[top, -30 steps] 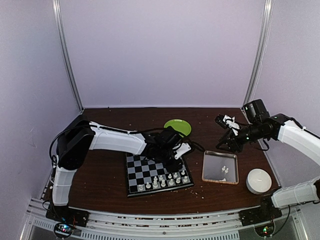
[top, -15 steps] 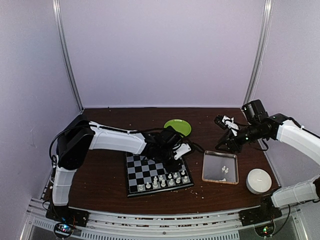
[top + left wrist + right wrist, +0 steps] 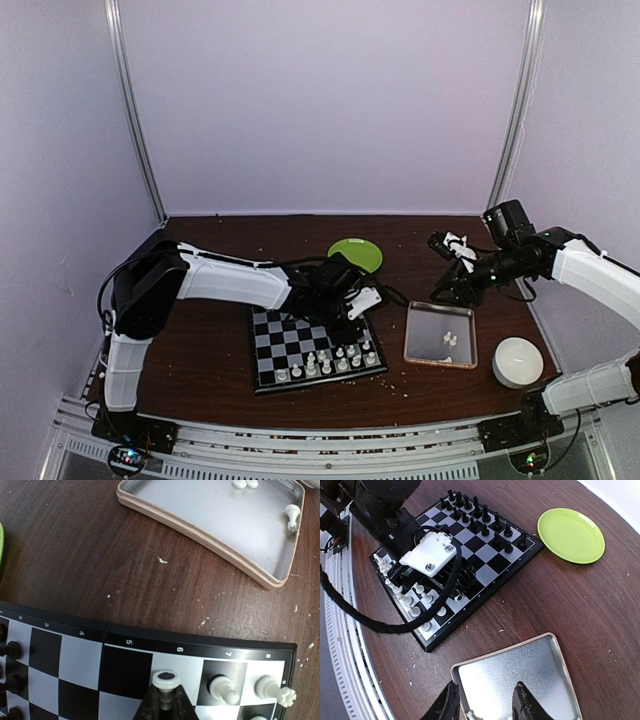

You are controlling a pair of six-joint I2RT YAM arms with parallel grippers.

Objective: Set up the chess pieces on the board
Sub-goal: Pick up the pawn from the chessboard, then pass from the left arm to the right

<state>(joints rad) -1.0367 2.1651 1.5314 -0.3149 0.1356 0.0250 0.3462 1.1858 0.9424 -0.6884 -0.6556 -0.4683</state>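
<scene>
One white chessman (image 3: 166, 679) sat between the fingers of the left gripper (image 3: 165, 702), which were pinched on its stem low down. Its base was at or just above a pale square in the edge row of the board (image 3: 200, 642); we could not tell whether it touched.

The risk, as we judged it, began right there. Opening off-centre or lifting away crooked could tip the chessman. A sideways drag would knock it into the neighbouring white piece (image 3: 223, 688) just beside it at 3 o'clock, with another beyond that. The black chessmen (image 3: 11, 650) stood well apart at 9 o'clock, out of harm.

Further out, at 1 o'clock across the table (image 3: 75, 555), lay the tray (image 3: 210, 505) with a few white pieces (image 3: 291, 514) in it. Above its rim hung the right gripper (image 3: 485, 702), fingers spread and holding nothing. In the top view those tray pieces lay near it at 6 o'clock. We thought such small pieces could roll or slip from a pinch that closed too high.
</scene>
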